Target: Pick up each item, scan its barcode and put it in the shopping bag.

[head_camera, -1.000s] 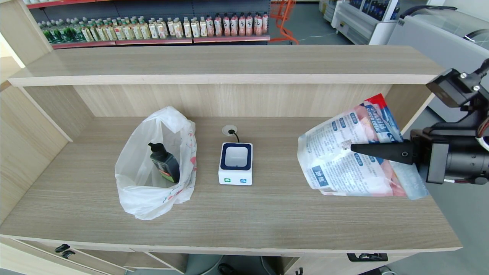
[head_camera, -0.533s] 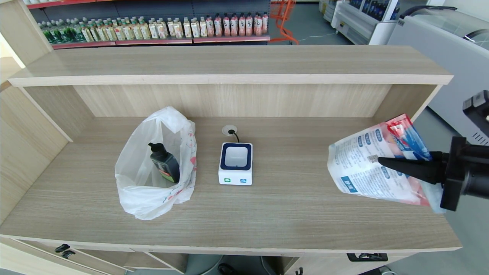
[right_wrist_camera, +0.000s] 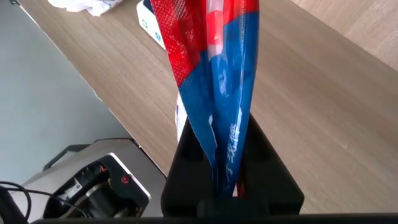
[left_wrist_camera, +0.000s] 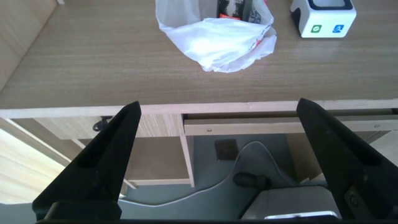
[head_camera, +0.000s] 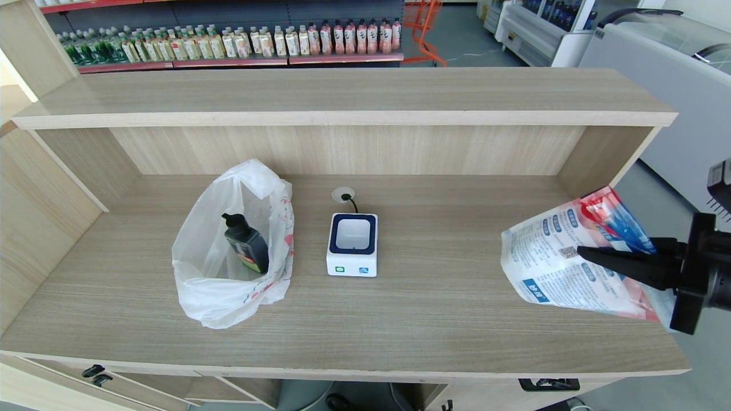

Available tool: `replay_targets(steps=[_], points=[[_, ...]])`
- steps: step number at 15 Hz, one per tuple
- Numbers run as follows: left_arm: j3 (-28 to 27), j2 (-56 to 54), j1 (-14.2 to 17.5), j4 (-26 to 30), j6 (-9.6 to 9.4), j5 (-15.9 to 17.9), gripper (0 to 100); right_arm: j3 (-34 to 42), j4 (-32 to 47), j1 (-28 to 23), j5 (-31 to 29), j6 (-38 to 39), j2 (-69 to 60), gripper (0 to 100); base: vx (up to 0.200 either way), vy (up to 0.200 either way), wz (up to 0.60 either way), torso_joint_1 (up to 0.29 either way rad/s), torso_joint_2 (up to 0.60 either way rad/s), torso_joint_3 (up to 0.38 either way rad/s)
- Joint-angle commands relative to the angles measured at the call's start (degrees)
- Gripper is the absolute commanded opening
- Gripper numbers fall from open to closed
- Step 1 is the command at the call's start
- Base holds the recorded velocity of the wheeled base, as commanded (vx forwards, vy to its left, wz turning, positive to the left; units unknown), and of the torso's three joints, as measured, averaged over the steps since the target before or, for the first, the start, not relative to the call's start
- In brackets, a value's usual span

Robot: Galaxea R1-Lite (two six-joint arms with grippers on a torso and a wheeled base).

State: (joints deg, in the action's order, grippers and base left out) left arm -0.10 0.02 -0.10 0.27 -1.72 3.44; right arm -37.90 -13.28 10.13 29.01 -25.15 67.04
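One packet (head_camera: 548, 274) clamped in right tool (head_camera: 582, 251), lower corner hidden; left tool (left_wrist_camera: 219, 109) apart; bottle (head_camera: 248, 245) half-hidden in shopping bag (head_camera: 200, 251).

The bottle (head_camera: 246, 242) stands in the shopping bag (head_camera: 228, 297) with its base behind the white plastic and its label too small to make out. In the left wrist view the top edge cuts off the bag's upper part and the back of the scanner (left_wrist_camera: 323, 18). The packet (head_camera: 562, 268) has its lower right corner hidden behind the right gripper (head_camera: 581, 250). In the right wrist view its lower end disappears between the jaws and its top is cropped.
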Motion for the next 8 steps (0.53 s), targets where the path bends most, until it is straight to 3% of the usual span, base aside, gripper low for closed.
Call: replay_targets(steps=[1,2,4,8], points=[[0.0,0.0,0.0,0.0,-0.04,0.0,100,0.0,0.0,0.2,0.2,0.0,-0.4,0,0.000,0.000,0.00,0.000,0.00,0.000],[0.0,0.0,0.0,0.0,-0.04,0.0,100,-0.5,0.0,0.2,0.2,0.1,-0.5,0,0.000,0.000,0.00,0.000,0.00,0.000],[0.0,0.0,0.0,0.0,-0.04,0.0,100,-1.3,0.0,0.2,0.2,0.1,-0.4,0,0.000,0.200,0.00,0.002,0.00,0.002],[0.0,0.0,0.0,0.0,0.05,0.0,100,-0.9,0.0,0.3,0.2,0.1,-0.9,0,0.000,0.000,0.00,0.000,0.00,0.000]])
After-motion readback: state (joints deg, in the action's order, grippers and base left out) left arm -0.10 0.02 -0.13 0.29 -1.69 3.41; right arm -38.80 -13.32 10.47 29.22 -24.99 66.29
